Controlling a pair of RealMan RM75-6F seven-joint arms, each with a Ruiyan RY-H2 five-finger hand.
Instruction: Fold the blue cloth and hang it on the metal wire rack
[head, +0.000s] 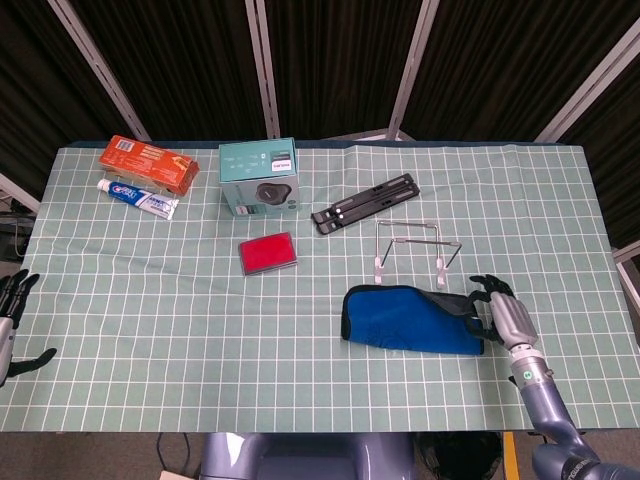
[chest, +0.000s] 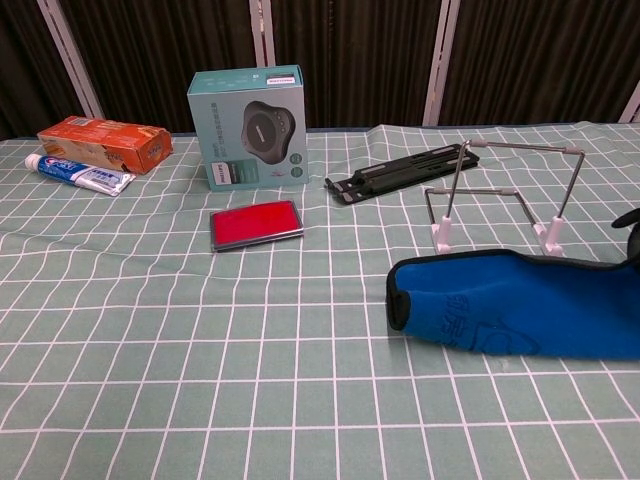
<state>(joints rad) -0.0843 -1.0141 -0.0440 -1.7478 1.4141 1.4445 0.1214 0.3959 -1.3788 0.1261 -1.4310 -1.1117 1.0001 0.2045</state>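
Observation:
The blue cloth (head: 405, 320) lies folded on the table, its rounded fold to the left and its right end running out of the chest view (chest: 500, 305). Just behind it stands the metal wire rack (head: 415, 248), bare, on two white feet (chest: 505, 190). My right hand (head: 505, 312) sits at the cloth's right end, holding it; the chest view catches only a dark sliver of the hand at the right edge. My left hand (head: 8, 320) hangs off the table's left edge, fingers spread and empty.
A black folding stand (head: 365, 203) lies behind the rack. A red flat case (head: 267, 253), a teal product box (head: 259, 177), an orange carton (head: 148, 163) and a toothpaste tube (head: 138, 198) occupy the back left.

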